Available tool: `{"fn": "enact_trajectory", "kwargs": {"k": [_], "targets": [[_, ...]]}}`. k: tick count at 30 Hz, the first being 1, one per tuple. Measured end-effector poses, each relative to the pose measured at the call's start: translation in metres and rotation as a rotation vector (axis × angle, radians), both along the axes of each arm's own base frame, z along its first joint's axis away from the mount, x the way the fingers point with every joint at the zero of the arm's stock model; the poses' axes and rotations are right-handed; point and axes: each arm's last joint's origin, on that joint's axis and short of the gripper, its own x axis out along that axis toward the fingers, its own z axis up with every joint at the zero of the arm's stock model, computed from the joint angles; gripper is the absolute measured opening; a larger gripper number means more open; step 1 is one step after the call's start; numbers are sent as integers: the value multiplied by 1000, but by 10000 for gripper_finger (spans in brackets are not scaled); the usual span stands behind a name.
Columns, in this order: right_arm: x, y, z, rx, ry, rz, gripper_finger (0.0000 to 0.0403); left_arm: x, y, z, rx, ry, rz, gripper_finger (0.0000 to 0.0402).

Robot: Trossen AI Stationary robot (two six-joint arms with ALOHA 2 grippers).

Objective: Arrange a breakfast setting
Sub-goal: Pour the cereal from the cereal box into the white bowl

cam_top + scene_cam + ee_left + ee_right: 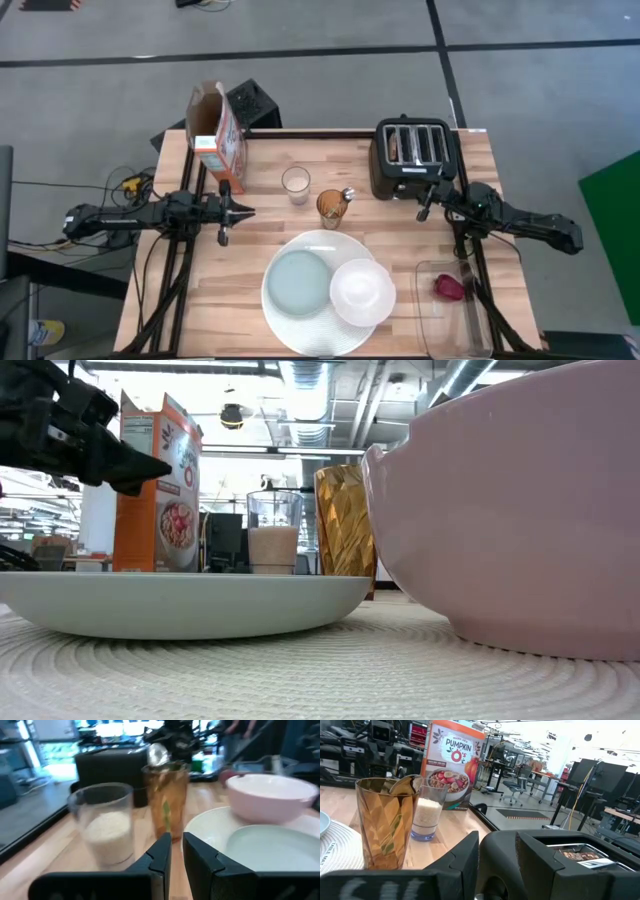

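A large white placemat carries a grey-blue plate [298,281] and one bowl [362,291] at 3 o'clock; left gripper [248,212] pinched together, right gripper [421,208] part-spread, its grasp I cannot tell.

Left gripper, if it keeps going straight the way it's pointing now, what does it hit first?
Most likely the amber glass. The shut left gripper points toward it, with the clear glass just off to one side and the large white placemat to the other. Depth is hard to judge, so it might graze either.

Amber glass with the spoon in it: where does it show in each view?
High view: amber glass at table centre, just behind the big white placemat.
Low view: centre, behind the plate.
Left wrist view: centre.
Right wrist view: left.
Shared landmark: clear glass beside it.
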Motion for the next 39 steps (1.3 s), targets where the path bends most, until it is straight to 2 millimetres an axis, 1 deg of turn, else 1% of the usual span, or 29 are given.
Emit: {"fn": "enact_trajectory", "kwargs": {"k": [7,17,22,30,34,36,39], "targets": [[0,0,0,0,-1,0,150,0,0,-1,-35,3,10,37],[0,0,0,0,0,0,151,0,0,0,73,13,-2,37],[0,0,0,0,0,0,150,0,0,0,19,28,4,37],[0,0,0,0,0,0,151,0,0,0,13,33,-2,37],[0,0,0,0,0,0,150,0,0,-1,63,49,-12,37],[0,0,0,0,0,0,150,0,1,0,97,53,10,37],[0,0,0,0,0,0,151,0,1,0,84,49,25,37]]}}
